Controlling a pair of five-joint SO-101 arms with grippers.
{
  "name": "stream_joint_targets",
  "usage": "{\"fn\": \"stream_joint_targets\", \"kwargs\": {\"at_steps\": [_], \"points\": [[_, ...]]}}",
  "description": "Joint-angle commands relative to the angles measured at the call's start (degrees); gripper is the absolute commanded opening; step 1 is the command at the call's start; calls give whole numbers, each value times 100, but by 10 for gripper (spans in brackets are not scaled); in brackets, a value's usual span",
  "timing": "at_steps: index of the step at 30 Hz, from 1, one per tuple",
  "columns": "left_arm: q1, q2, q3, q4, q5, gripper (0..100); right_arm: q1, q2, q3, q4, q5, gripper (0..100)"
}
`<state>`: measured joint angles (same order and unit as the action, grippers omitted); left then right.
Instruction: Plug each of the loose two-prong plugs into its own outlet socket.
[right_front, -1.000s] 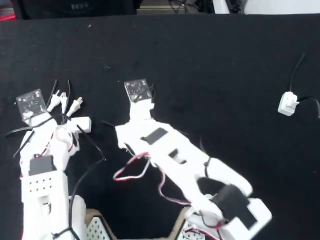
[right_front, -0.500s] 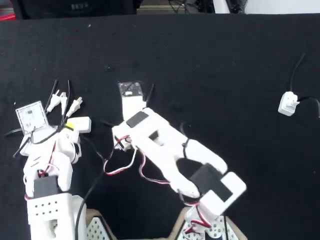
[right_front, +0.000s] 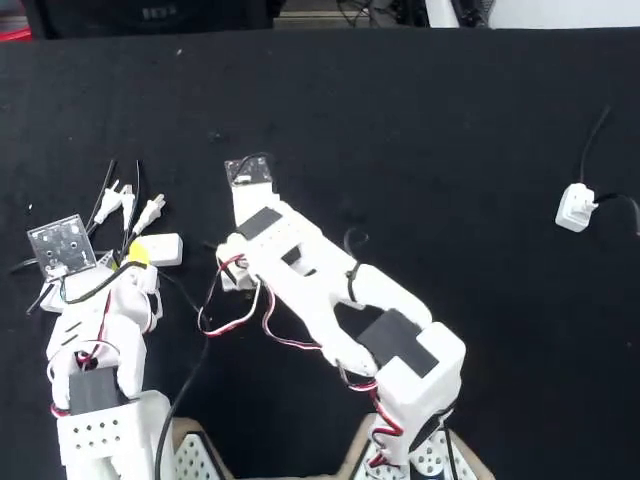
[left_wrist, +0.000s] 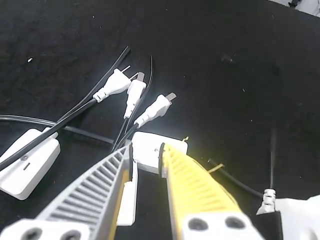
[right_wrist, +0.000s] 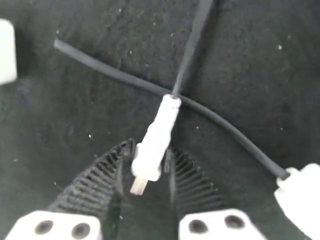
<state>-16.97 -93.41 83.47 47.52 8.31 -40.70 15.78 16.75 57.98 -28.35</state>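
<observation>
From above, three loose plugs (right_front: 128, 205) lie fanned just beside a white outlet socket (right_front: 162, 249). The left gripper (left_wrist: 145, 156) hangs narrowly open over that socket's edge, plugs straight ahead. The right gripper (right_wrist: 145, 157) clamps a two-prong plug (right_wrist: 152, 142) lengthwise, prongs pointing wristward.

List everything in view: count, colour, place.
loose plugs: three, white on black cords, fanned side by side just beyond the left tool.
held plug: one, white, clamped in the right tool, prongs toward its camera.
outlet socket: one, white, at the left tool's tip.
corded block: one, white, beside the left tool.
adapter: one, white, black cord, alone at the table's far right.
table: one, black.
left tool: one, grey and yellow.
right tool: one, dark.
arms: two, white, left arm and right arm, at the near edge.
</observation>
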Motion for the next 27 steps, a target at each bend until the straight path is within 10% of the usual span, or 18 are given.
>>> {"fn": "stream_joint_targets", "kwargs": {"at_steps": [1, 7, 15, 27], "points": [[57, -62, -57, 26, 18, 113, -70, -611, 154, 79, 466, 11], [57, -53, -48, 26, 18, 113, 299, -2255, 1095, 862, 2145, 11], [338, -44, -48, 132, -158, 113, 2963, -4840, 1745, 1881, 2857, 11], [1437, 2497, -611, -378, -791, 113, 4826, -3662, 3714, 545, 4404, 138]]}}
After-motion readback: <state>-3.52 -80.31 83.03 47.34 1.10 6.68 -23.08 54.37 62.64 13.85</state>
